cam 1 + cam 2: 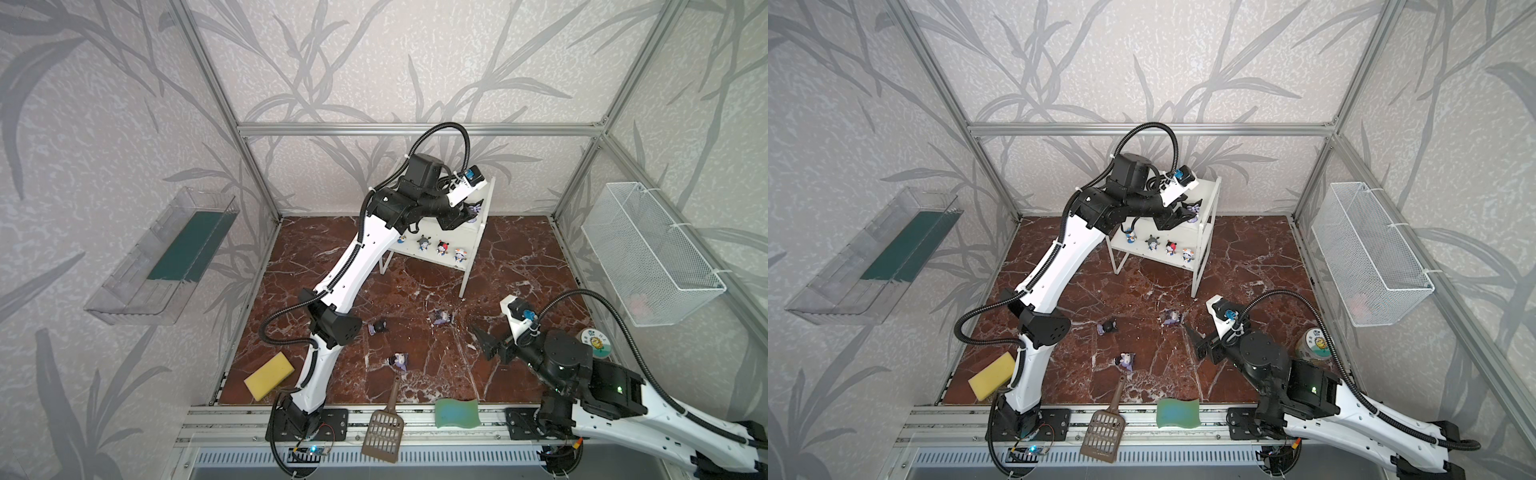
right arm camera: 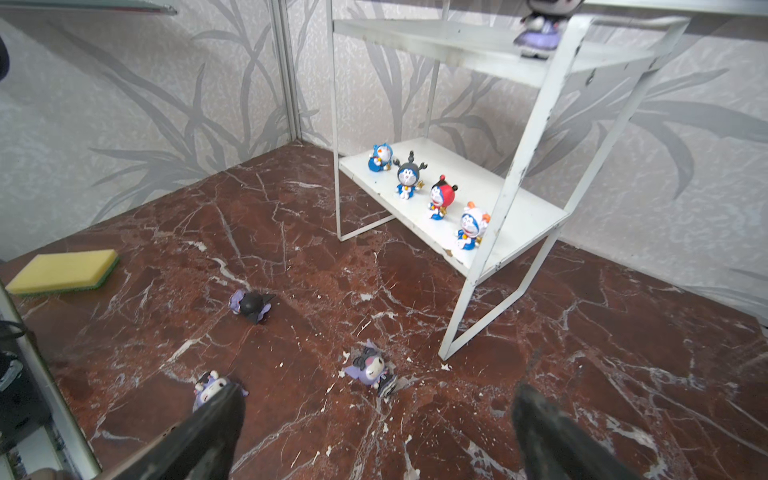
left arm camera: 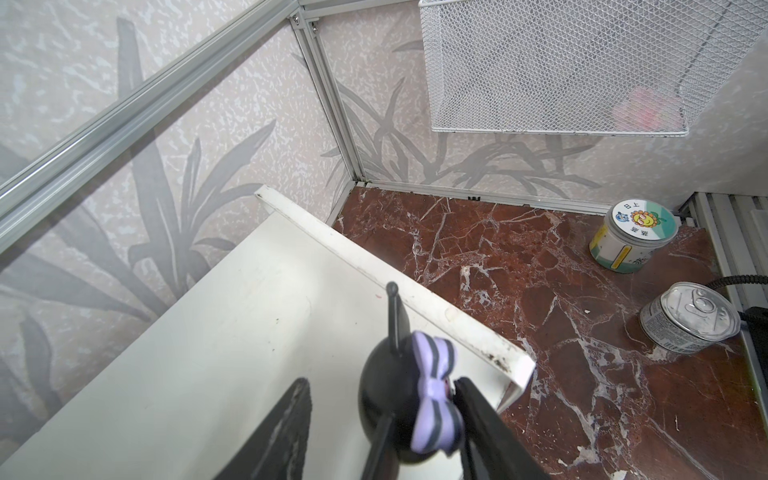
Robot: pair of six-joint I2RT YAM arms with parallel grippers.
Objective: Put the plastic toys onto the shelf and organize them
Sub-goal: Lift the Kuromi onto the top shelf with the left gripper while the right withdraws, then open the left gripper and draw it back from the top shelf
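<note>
The white shelf (image 1: pixel 484 220) stands at the back. Several blue-white plastic toys (image 1: pixel 441 247) stand in a row on its lower board (image 2: pixel 519 224). My left gripper (image 3: pixel 380 384) is open over the top board around an upright purple-black toy (image 3: pixel 399 407). One finger touches the toy's bow and the other stands clear of it. Three purple toys lie on the marble floor (image 1: pixel 378 327) (image 1: pixel 441 318) (image 1: pixel 398 360). My right gripper (image 2: pixel 378 390) hovers open and empty above the floor, close to the nearest purple toy (image 2: pixel 370 370).
A yellow sponge (image 1: pixel 269 376) lies front left. The brown scoop (image 1: pixel 384 432) and green sponge (image 1: pixel 457 412) rest on the front rail. A wire basket (image 1: pixel 652 253) hangs right, a clear tray (image 1: pixel 162 257) left. A jar (image 3: pixel 633 237) and tin can (image 3: pixel 688 318) stand by the right wall.
</note>
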